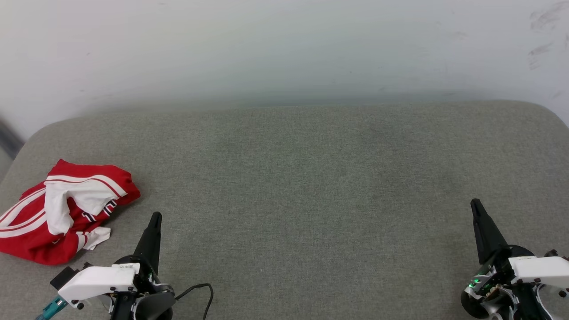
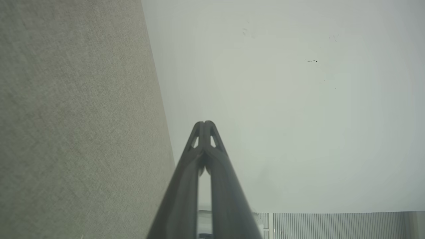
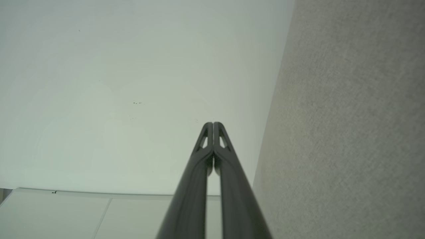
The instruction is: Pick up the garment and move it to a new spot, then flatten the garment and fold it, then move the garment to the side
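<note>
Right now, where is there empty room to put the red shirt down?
The grey cushion is bare between the left gripper and the right gripper, back to the white wall. The crowded spot is the left edge, where the crumpled garment lies beside the left gripper.

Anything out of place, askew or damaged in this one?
The red jersey lies crumpled in a heap near the left edge of the grey cushion, white sleeve bunched on top. Dark scuffs mark the wall. The left pincer and right pincer are shut, touching nothing.
</note>
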You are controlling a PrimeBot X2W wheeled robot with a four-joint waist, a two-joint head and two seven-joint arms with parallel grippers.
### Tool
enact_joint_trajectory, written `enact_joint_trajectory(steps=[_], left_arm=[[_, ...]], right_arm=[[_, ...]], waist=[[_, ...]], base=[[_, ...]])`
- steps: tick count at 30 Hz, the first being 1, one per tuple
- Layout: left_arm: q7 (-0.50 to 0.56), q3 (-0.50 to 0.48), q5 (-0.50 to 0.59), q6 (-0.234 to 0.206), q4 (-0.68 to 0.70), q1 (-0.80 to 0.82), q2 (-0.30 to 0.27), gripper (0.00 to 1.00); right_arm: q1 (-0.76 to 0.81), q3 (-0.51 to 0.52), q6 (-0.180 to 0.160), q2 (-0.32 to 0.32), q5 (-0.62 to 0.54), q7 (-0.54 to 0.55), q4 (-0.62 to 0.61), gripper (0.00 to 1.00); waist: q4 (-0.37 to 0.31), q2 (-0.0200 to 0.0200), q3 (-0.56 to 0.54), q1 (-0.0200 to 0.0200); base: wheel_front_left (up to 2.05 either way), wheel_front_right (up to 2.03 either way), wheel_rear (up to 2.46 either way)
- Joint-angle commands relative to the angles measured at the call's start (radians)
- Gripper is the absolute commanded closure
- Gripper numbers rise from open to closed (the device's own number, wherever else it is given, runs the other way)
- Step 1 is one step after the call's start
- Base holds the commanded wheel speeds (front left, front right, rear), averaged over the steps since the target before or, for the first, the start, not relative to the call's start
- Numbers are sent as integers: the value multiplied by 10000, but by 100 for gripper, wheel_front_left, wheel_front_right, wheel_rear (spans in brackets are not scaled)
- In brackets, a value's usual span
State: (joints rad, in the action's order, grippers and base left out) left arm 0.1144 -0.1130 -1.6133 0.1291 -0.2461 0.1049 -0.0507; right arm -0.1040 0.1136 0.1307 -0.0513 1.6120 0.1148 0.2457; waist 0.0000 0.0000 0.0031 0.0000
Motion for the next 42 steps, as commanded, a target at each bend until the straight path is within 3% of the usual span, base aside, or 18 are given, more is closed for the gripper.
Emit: enact_joint_trajectory(steps=[1,29,30,31,32,33,42], left_arm=[[0,-11,32,40,7,99,5,100],[0,-10,32,40,7,99,5,100],[-3,1,3,0,1,-1,0,0],[-8,13,3,-2,-66,-39,10,0],[-14,20,5,-6,-152,-112,23,100],[-17,29,5,-13,-246,-208,36,0],[-442,257,202,-10,-164,-398,45,0]], right_arm=[[-113,-6,1,23,-16,-5,1,100],[-112,-6,1,23,-16,-7,1,100],[0,0,0,0,-4,-4,-2,0],[41,-6,-2,2,-7,-10,58,0],[122,-11,-2,6,-10,-14,136,100],[212,-16,-4,10,-10,-15,229,0],[466,-226,-13,12,-540,-430,118,0]], waist=[[0,0,0,0],[0,0,0,0],[0,0,0,0],[0,0,0,0],[0,0,1,0],[-1,0,2,0],[-13,0,14,0]], base=[[0,0,0],[0,0,0],[0,0,0],[0,0,0],[0,0,0],[0,0,0],[0,0,0]])
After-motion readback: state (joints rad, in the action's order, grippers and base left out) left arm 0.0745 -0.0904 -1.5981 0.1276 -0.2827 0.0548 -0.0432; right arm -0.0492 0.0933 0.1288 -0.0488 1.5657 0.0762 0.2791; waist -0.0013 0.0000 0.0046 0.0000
